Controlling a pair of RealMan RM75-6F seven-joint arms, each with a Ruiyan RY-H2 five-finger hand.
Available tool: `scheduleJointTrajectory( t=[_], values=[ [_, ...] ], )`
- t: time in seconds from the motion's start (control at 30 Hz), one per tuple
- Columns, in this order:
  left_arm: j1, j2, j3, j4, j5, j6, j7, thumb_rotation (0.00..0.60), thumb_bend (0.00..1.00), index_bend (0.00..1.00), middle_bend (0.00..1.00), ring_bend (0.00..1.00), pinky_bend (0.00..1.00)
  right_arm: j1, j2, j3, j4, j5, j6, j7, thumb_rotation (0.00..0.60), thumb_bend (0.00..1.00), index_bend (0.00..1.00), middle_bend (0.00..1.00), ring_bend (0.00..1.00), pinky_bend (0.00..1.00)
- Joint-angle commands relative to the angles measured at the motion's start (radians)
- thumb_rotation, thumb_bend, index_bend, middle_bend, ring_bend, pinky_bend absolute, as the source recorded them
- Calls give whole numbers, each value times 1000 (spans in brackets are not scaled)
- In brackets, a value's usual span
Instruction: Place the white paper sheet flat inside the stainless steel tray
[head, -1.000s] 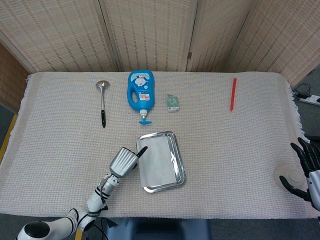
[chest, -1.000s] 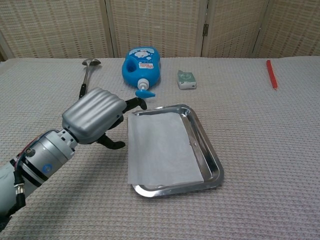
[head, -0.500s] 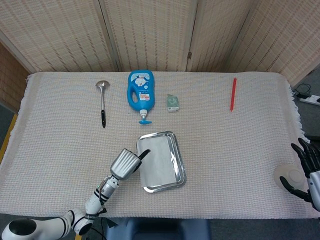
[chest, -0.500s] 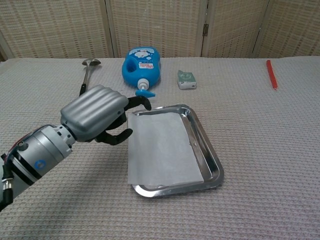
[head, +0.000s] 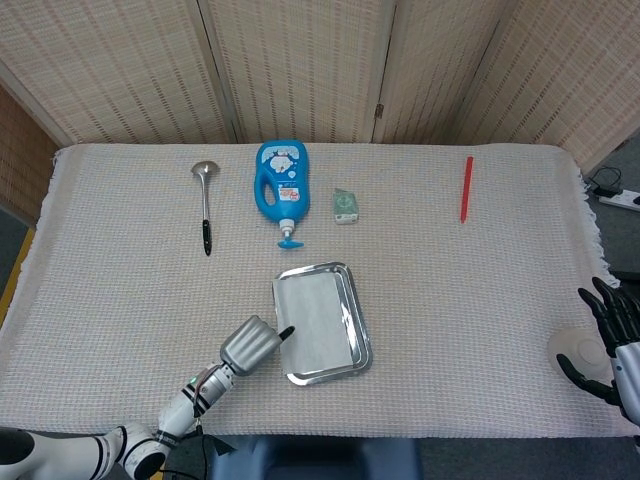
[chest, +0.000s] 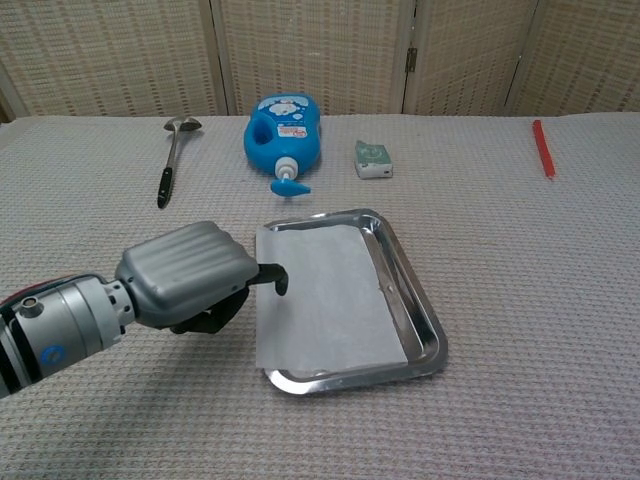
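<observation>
The stainless steel tray (head: 358, 335) (chest: 418, 295) sits at the front middle of the table. The white paper sheet (head: 314, 320) (chest: 322, 290) lies flat in it, with its left edge over the tray's left rim. My left hand (head: 254, 345) (chest: 188, 286) is low beside the tray's left side, back up. One fingertip (chest: 279, 279) touches the sheet's left edge, and the hand holds nothing. My right hand (head: 612, 338) shows only in the head view, at the table's right edge, with its fingers spread and empty.
A blue bottle (head: 280, 182) (chest: 283, 131) lies behind the tray. A ladle (head: 205, 205) (chest: 170, 160) is at the back left, a small green packet (head: 345, 205) (chest: 372, 159) beside the bottle, and a red pen (head: 465, 188) (chest: 543, 147) at the back right. A round white object (head: 578, 352) is by my right hand.
My left hand has drawn back toward the table's front edge and dropped lower, along the sheet's left edge. Sheet, tray and right hand have stayed put.
</observation>
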Motion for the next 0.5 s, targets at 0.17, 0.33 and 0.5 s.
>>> scheduleJointTrajectory(
  t=[0.17, 0.33, 0.5],
  values=[
    [0, -17, -3, 29, -1, -2, -2, 600, 975, 319, 1000, 993, 1000, -1, 2, 3, 1, 4, 2, 5, 600, 325, 0, 0, 0, 0],
    [-3, -33, 0, 55, -2, -17, -3, 600, 976, 320, 1000, 995, 1000, -1, 1, 2, 0, 1, 5, 1, 600, 325, 0, 0, 0, 0],
    [-5, -42, -3, 73, -16, -36, -14, 600, 977, 322, 1000, 995, 1000, -2, 0, 3, -1, 1, 5, -3, 600, 325, 0, 0, 0, 0]
  ],
)
